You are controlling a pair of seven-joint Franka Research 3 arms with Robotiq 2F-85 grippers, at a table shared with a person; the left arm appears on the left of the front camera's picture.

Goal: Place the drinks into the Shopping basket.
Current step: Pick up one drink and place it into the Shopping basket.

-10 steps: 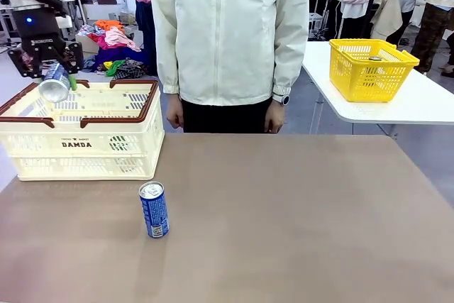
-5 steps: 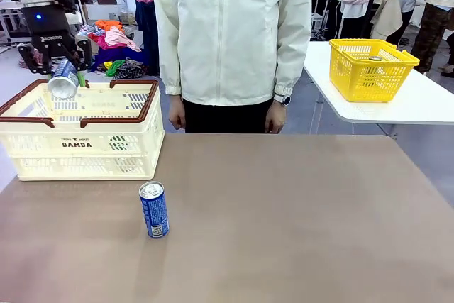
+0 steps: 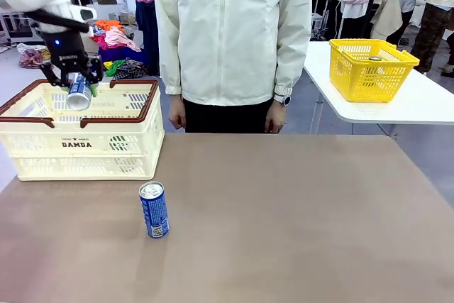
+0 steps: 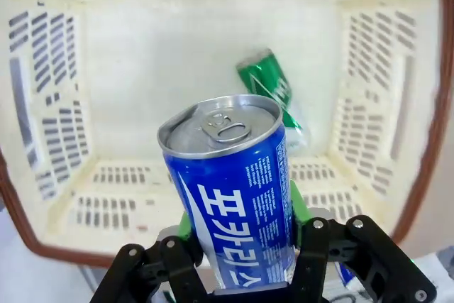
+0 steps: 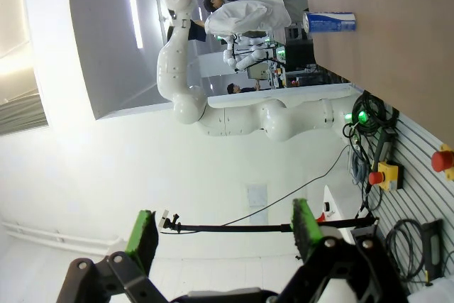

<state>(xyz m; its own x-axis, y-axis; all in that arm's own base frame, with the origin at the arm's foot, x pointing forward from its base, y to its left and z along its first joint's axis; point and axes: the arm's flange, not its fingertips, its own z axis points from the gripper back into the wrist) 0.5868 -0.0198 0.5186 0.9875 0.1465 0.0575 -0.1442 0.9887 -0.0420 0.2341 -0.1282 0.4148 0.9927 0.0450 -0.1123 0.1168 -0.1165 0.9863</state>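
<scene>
Standing upright on the brown table point(image 3: 298, 246), toward its front left, is the first blue can point(image 3: 154, 209), silver top up, with nothing touching it. Right gripper point(image 5: 223, 239): green pads point(image 5: 144, 235) are spread wide with nothing between them, and its camera looks sideways across the room.

Farther back on the table's left sits the Shopping basket point(image 3: 85, 148): cream lattice, brown rim, "DAMDA" on the front wall. Left gripper point(image 3: 76, 84) hangs over the basket's open top, fingers clamped on the second blue can point(image 3: 79, 94). That can is tilted, bottom toward the front camera, at about rim height.

From the left wrist, a green can point(image 4: 268, 84) lies on the basket floor. It seems to be on its side, and its lower end is hidden behind the held can.

A person in a pale jacket point(image 3: 230, 33) stands at the far edge, arms down. Beyond, to the right, a yellow basket point(image 3: 370, 69) sits on a white table point(image 3: 418, 104).
</scene>
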